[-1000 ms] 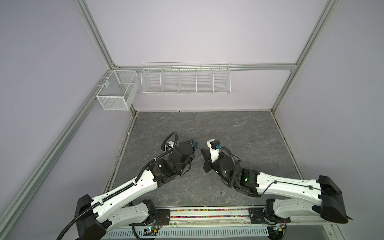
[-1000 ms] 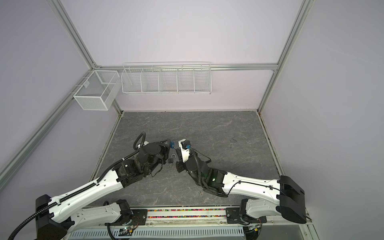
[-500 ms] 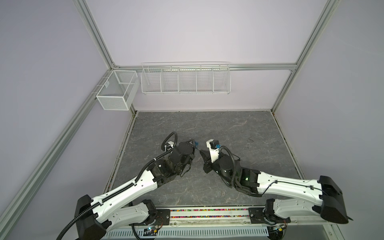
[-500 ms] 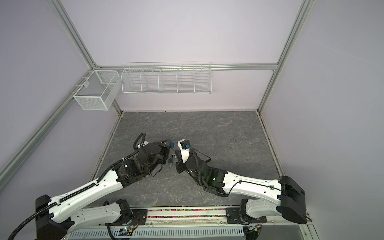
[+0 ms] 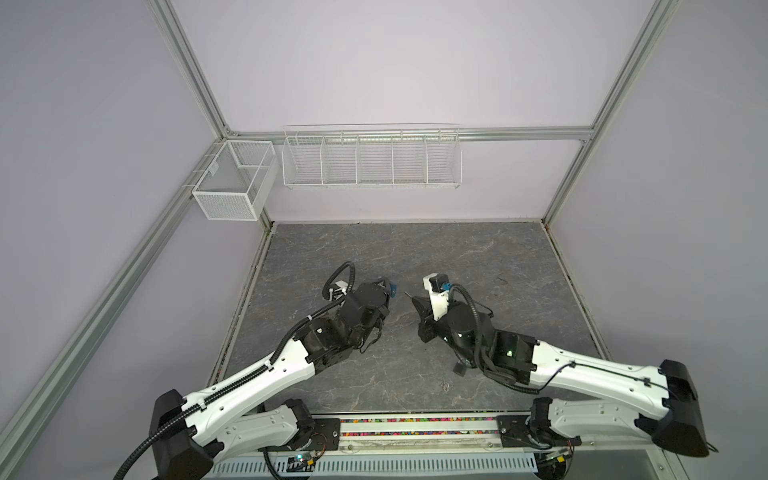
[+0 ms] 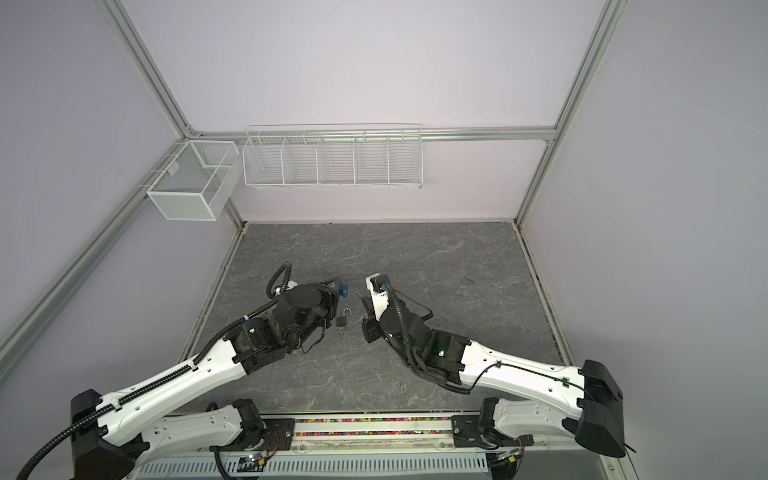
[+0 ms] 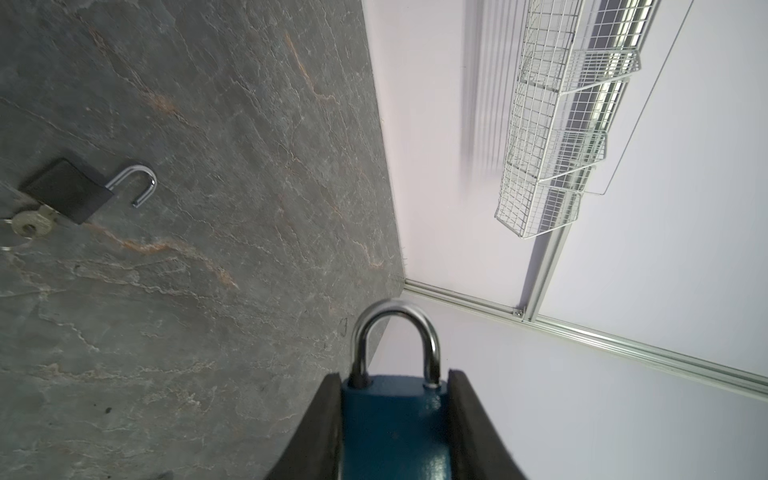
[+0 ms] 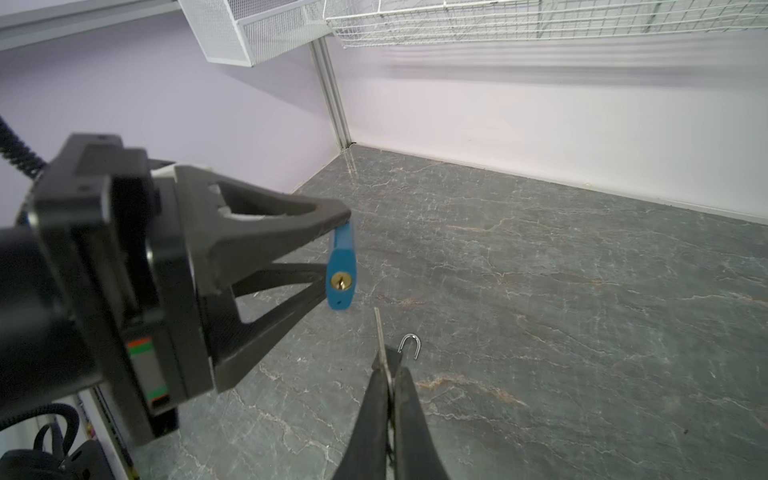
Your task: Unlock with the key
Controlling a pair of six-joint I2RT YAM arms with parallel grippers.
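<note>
My left gripper (image 7: 394, 376) is shut on a blue padlock (image 7: 395, 428) with its silver shackle closed, held above the floor. Both top views show the padlock (image 5: 392, 287) (image 6: 344, 288) at the left gripper (image 5: 386, 289). The right wrist view shows its brass keyhole (image 8: 341, 281) facing my right gripper (image 8: 390, 370). That gripper is shut on a thin silver key (image 8: 379, 332). The blade points toward the lock, and its tip stands a little short of the keyhole and to one side. The key (image 5: 409, 295) (image 6: 358, 294) does not touch the lock.
A black padlock (image 6: 342, 320) (image 7: 68, 191) lies on the grey floor between the arms, shackle open, its own key (image 7: 33, 222) in it. A small metal ring (image 6: 402, 387) lies near the front. A wire rack (image 5: 371, 160) and a mesh box (image 5: 232, 183) hang on the walls.
The right gripper with the key has shifted slightly near the blue padlock. The left arm and its padlock have not visibly moved.
</note>
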